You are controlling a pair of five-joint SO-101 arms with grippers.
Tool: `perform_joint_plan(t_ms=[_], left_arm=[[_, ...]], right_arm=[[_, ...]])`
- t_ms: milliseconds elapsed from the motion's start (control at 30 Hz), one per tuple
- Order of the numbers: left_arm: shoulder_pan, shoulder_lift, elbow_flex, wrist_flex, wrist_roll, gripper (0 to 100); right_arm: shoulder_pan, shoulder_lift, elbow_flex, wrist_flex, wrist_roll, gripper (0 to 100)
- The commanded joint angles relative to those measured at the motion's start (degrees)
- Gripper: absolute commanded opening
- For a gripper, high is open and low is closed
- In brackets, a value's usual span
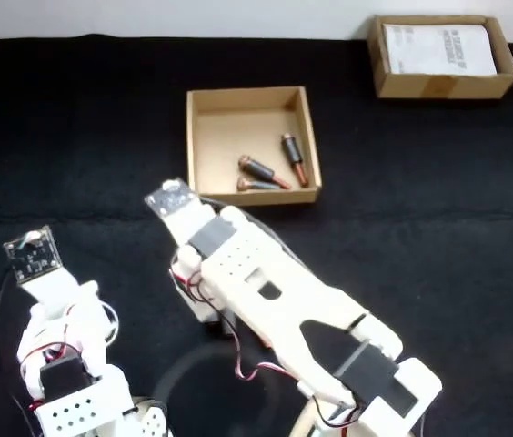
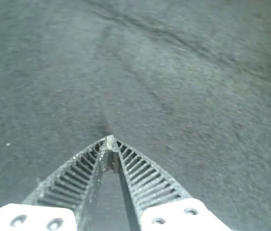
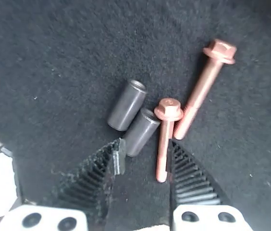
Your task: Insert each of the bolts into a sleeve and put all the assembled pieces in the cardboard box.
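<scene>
My right gripper (image 3: 145, 156) is open just above the black cloth. One copper bolt (image 3: 164, 134) lies with its shank between the fingertips, close to one finger (image 3: 176, 159). A second, longer bolt (image 3: 203, 86) lies beside it. Two dark sleeves rest side by side: one sleeve (image 3: 140, 131) is next to the other fingertip (image 3: 117, 156), the other sleeve (image 3: 127, 105) just beyond it. The open cardboard box (image 1: 204, 137) holds three assembled pieces (image 1: 261, 171). My left gripper (image 2: 109, 142) is shut on nothing over bare cloth.
The right arm (image 1: 266, 291) stretches across the middle of the table, in front of the cardboard box. The left arm (image 1: 56, 309) stands at the near left. A second cardboard box (image 1: 443, 84) with a printed sheet sits at the far right.
</scene>
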Motion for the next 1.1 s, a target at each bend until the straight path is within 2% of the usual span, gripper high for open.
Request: perform_joint_plan(t_ms=[0, 200, 333, 1000, 1067], left_arm=[[-1.8, -0.5, 1.0, 1.4, -0.4, 1], [-1.8, -0.5, 1.0, 2.3, -0.4, 1], [-1.8, -0.5, 1.0, 2.3, -0.4, 1], [-1.8, -0.7, 1.0, 2.5, -0.4, 1], [-1.8, -0.7, 1.0, 2.5, -0.4, 1]], right_arm=[[-0.9, -3.0, 3.1, -4.0, -0.4, 12.2], [-5.1, -2.9, 5.3, -8.2, -2.5, 12.2], [-5.3, -1.9, 6.7, -12.9, -2.4, 12.2], [-5.2, 12.5, 1.6, -13.5, -2.8, 11.8], [-5.2, 13.5, 0.7, -13.5, -2.8, 9.1]])
